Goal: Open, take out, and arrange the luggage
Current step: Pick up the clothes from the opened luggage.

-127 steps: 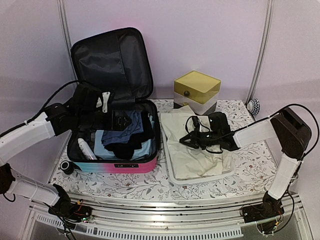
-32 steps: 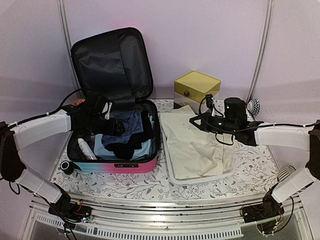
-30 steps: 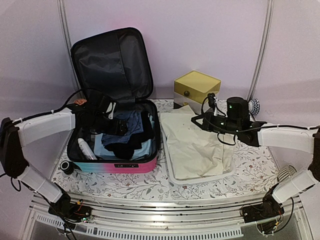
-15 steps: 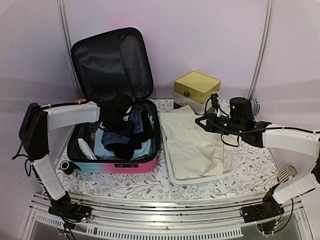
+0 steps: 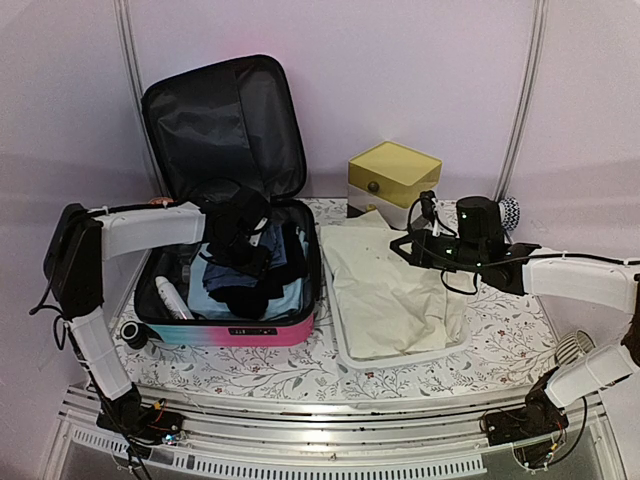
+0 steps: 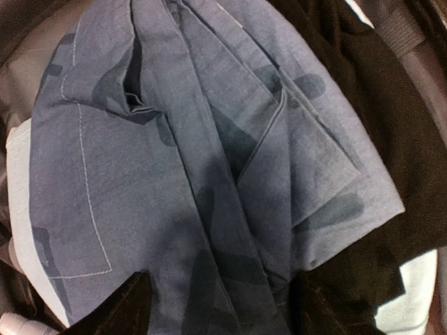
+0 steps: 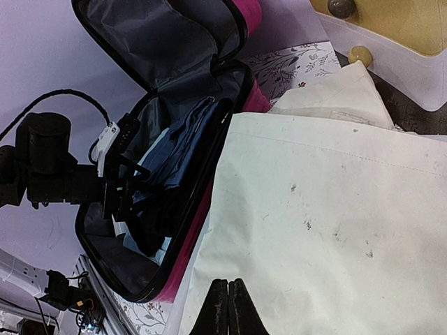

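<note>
The luggage lies open toward the desk's back-left corner, its lid upright along the back edge. The left pincer hangs inside it, fingers spread and empty, over a blue garment beside black clothing. The right pincer, closed on nothing, hovers above a cream cloth lying between the luggage and the desk's right edge.

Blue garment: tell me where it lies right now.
In the top view the blue garment lies at left inside the open luggage, directly under the left gripper, with black clothing beside it.
</note>
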